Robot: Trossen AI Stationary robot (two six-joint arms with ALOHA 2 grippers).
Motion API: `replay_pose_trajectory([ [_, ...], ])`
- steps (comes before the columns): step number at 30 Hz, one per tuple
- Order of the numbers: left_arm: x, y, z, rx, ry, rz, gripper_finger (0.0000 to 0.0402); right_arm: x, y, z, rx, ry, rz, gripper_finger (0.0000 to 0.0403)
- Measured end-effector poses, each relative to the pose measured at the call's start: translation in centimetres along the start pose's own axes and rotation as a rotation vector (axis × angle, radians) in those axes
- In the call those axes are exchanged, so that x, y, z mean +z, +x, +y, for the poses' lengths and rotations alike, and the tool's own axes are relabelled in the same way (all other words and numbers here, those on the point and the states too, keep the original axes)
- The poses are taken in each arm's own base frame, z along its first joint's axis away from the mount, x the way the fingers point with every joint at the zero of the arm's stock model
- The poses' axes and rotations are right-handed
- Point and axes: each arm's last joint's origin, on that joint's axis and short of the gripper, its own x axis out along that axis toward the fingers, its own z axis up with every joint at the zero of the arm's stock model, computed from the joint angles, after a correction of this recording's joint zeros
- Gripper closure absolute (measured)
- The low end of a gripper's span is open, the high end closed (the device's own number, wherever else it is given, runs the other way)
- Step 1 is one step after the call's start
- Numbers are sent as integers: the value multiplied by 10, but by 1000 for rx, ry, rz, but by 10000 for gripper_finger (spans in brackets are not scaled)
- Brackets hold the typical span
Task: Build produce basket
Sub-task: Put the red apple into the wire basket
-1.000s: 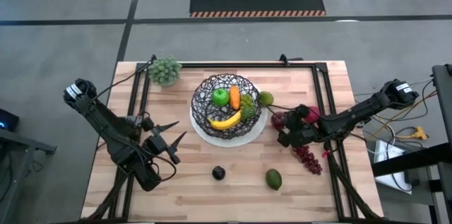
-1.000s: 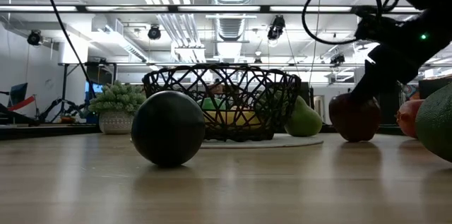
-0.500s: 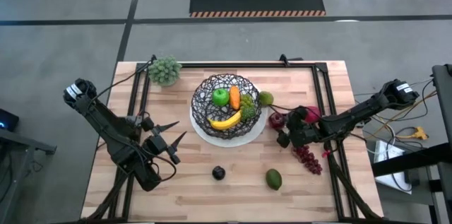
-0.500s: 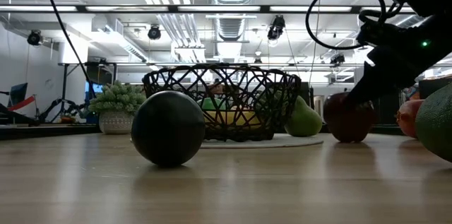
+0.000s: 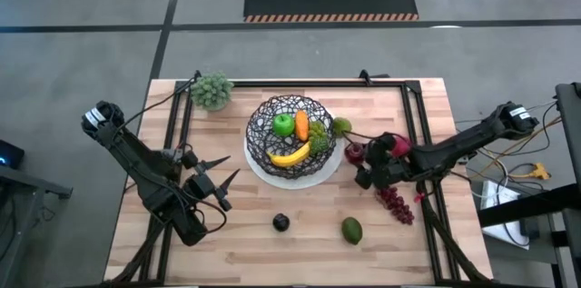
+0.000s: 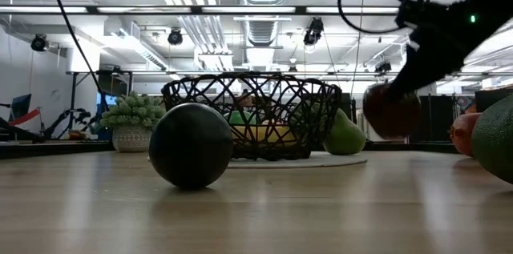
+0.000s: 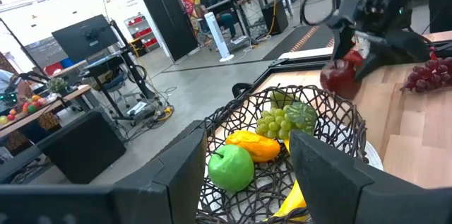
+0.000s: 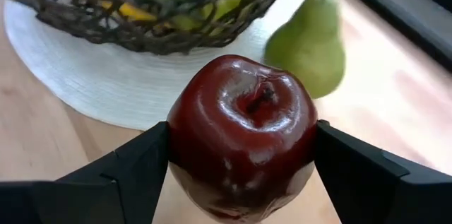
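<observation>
While the left gripper (image 5: 218, 186) waits with its fingers half open over the table's front-left part, the right gripper (image 5: 360, 163) clamps the red apple (image 8: 242, 135) between its two fingers — in the low view the apple (image 6: 391, 110) hangs clear of the wood, just beside the basket (image 5: 291, 131). That black wire bowl sits on a white plate (image 5: 320, 174) and holds a green apple (image 5: 284, 124), carrot (image 5: 301, 124) and banana (image 5: 290, 154). A green pear (image 8: 308, 42) lies by the plate's rim — grapes (image 5: 394, 204), avocado (image 5: 351, 230) and plum (image 5: 281, 223) rest on the table.

avocado (image 6: 495, 138) cut off at edge
</observation>
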Motion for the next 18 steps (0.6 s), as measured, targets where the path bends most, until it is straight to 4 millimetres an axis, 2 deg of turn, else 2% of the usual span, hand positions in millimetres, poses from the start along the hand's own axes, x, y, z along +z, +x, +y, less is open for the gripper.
replay_pose_trajectory([
  [5, 0, 0, 0, 0, -1, 0, 214, 32, -26, -4, -61, -44, 36, 100],
  [11, 0, 0, 0, 0, -3, 0, 214, 85, -60, -2, -17, -26, -82, 100],
  [18, 0, 0, 0, 0, -3, -1, 214, 127, -78, 11, 109, -86, -259, 100],
])
